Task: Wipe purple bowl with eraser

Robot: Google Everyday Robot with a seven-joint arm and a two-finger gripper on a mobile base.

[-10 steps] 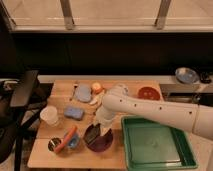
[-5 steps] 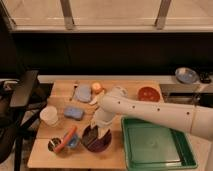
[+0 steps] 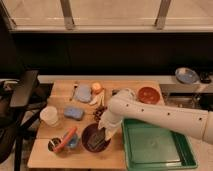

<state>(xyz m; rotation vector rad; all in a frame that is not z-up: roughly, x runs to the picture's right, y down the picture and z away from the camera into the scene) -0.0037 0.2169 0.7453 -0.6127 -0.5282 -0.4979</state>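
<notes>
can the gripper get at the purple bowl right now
Probably yes: the gripper hangs right over the purple bowl, with the eraser at its tip inside the bowl, and nothing sits between them.

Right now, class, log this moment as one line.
gripper: down in purple bowl | eraser: in bowl, under gripper | green tray: beside bowl

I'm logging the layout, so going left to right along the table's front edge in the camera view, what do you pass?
Long orange carrot-shaped item → round glossy purple bowl, with the end effector down inside it at the small dark rectangular eraser → rectangular green plastic tray.
</notes>
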